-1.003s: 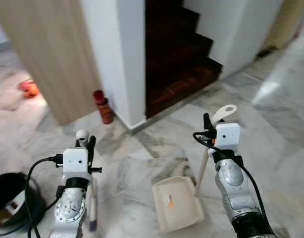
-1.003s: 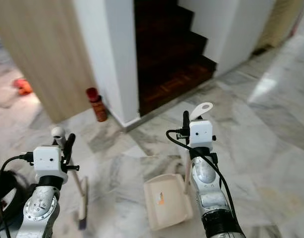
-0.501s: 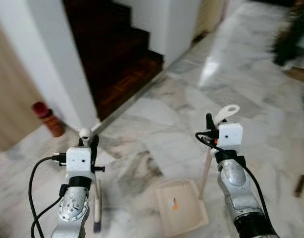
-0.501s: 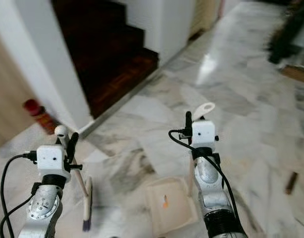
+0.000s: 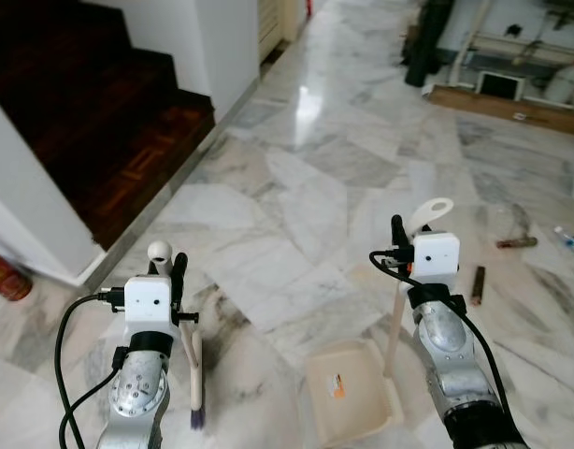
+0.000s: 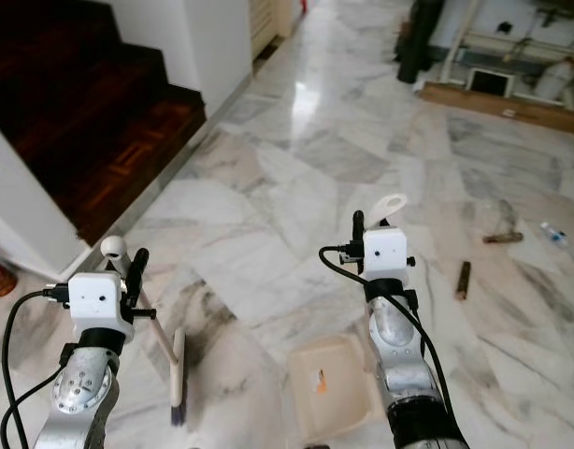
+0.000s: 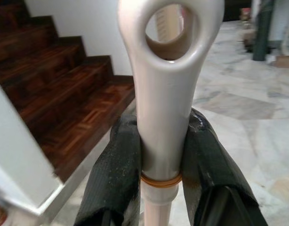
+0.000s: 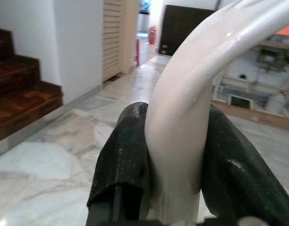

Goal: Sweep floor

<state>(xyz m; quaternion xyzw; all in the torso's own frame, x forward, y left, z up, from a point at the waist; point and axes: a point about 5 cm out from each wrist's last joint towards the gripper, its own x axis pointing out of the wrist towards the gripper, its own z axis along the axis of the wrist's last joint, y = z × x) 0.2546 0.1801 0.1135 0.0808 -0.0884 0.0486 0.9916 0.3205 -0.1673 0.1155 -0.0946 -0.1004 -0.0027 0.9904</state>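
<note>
The left hand (image 7: 161, 155) is gripping the broom (image 5: 194, 360) handle, its head resting on the marble floor (image 5: 296, 206), while the right hand (image 8: 175, 155) is clamping the handle of the dustpan (image 5: 351, 393) sitting just beside it.

The left gripper (image 7: 164, 155) covers the stretch of the broom handle (image 7: 165, 94) it clamps, and the wrist view's lower edge cuts off the handle below that; from the head camera the broom head (image 5: 196, 383) shows in full, just right of the left arm (image 5: 137, 393). The right gripper (image 8: 175, 155) hides the part of the dustpan handle (image 8: 191, 94) between its fingers, and the handle's loop runs out past the picture's top edge. The right arm (image 5: 451, 374) is just right of the near right corner of the dustpan (image 5: 348, 393). Small pieces of litter (image 5: 477, 285) on the marble floor (image 5: 315, 196) are too small to identify. The dark objects (image 5: 427, 42) along the far wall are cut by the top edge
</note>
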